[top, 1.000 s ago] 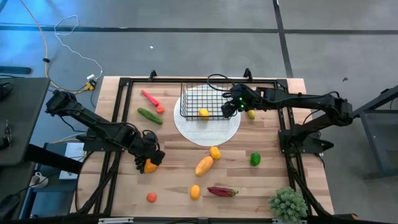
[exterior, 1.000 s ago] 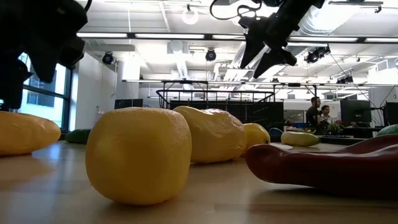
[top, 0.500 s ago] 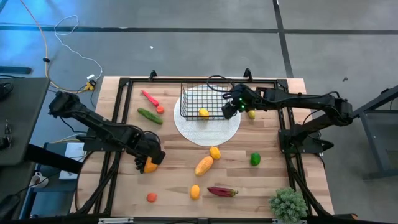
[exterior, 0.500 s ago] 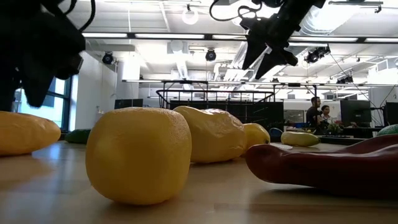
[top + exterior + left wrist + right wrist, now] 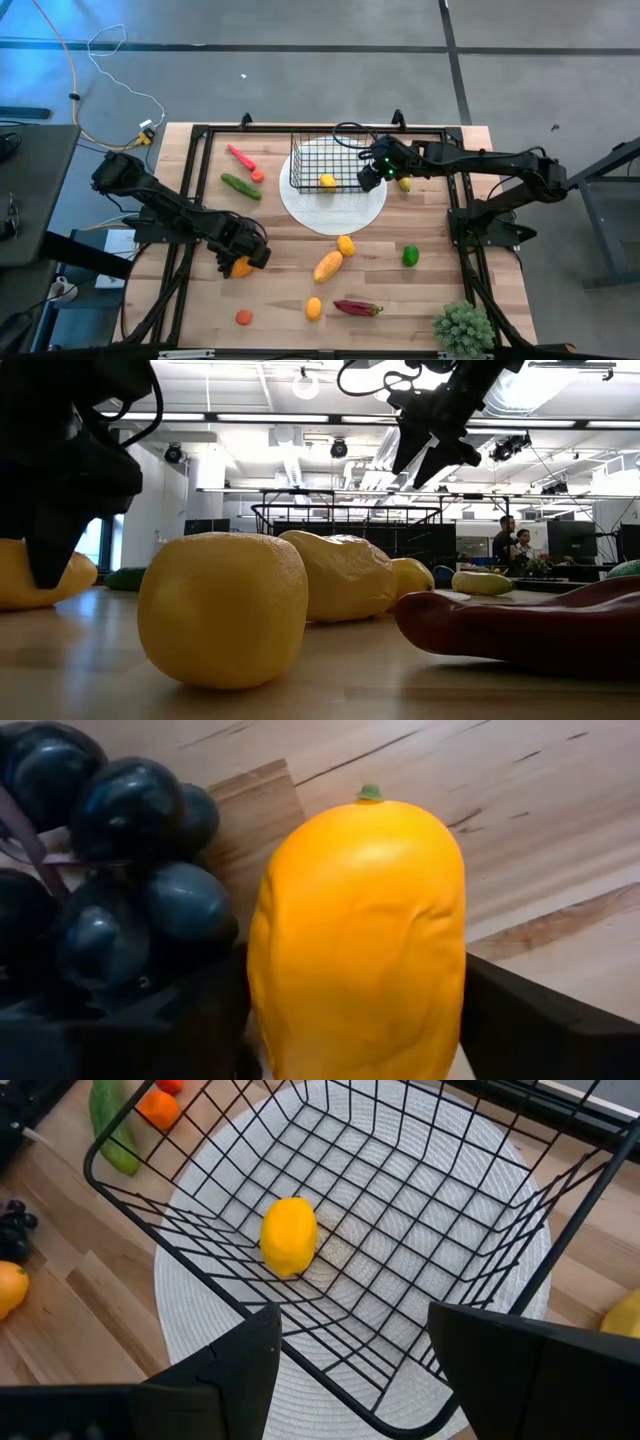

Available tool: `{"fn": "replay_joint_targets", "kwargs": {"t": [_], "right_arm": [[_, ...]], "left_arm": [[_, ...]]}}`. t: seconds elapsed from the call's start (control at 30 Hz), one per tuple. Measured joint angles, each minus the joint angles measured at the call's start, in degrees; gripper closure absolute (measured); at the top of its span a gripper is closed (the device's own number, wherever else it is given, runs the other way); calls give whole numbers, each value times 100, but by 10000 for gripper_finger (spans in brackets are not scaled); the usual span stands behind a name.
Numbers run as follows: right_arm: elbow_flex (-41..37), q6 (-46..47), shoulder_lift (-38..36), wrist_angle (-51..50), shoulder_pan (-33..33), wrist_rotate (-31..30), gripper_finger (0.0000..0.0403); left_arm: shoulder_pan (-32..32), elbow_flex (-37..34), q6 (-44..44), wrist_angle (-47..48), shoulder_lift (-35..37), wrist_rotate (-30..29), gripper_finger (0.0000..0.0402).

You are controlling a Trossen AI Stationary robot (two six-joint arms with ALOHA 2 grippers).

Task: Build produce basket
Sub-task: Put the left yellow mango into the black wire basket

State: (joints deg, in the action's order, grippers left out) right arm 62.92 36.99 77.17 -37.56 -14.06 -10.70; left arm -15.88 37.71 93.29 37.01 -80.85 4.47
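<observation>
Left gripper (image 5: 243, 262) was down at the table's front-left area, straddling an orange mango (image 5: 358, 935), one dark finger (image 5: 540, 1025) on each side of it; jaws wide around the fruit, and whether the pads actually touched it could not be told. Dark grapes (image 5: 110, 850) lay just beside the mango, touching or nearly touching it. In the low view the left arm loomed as a dark mass over the mango at the picture's left.

Right gripper (image 5: 372, 172) hovered above the right edge of the black wire basket (image 5: 325, 165), jaws open, holding nothing. Its wrist view looked down between the spread fingers (image 5: 235, 1365) into the basket. The basket stood on the round white plate (image 5: 335, 212) at the table's back centre. One lemon (image 5: 288, 1236) lay on the basket floor. Another lemon (image 5: 404, 183) sat on the wood just right of the plate, outside the basket.

Still loose on the table (image 5: 440, 280):
- green cucumber (image 5: 240, 185), red pepper (image 5: 240, 157) and small orange piece (image 5: 258, 176) at back left
- small orange fruit (image 5: 346, 245) and a second mango (image 5: 328, 266) near the centre
- green pepper (image 5: 410, 255) to the right
- tomato (image 5: 243, 317), yellow-orange fruit (image 5: 314, 308) and dark red chili (image 5: 357, 308) along the front

Spiky green plant (image 5: 463, 328) stood at the front-right corner.
</observation>
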Motion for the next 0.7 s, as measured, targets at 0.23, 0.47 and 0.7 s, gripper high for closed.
{"fn": "replay_joint_targets", "kwargs": {"t": [0.23, 0.47, 0.7], "right_arm": [[0, 9, 0, -3, 0, 53, 169], [0, 32, 0, 4, 8, 404, 169], [0, 181, 0, 42, 152, 219, 169]], "left_arm": [[0, 6, -79, -155, 189, -97, 186], [60, 498, -446, -130, 761, -1099, 174], [653, 1156, -1742, -123, 1229, -2395, 168]]}}
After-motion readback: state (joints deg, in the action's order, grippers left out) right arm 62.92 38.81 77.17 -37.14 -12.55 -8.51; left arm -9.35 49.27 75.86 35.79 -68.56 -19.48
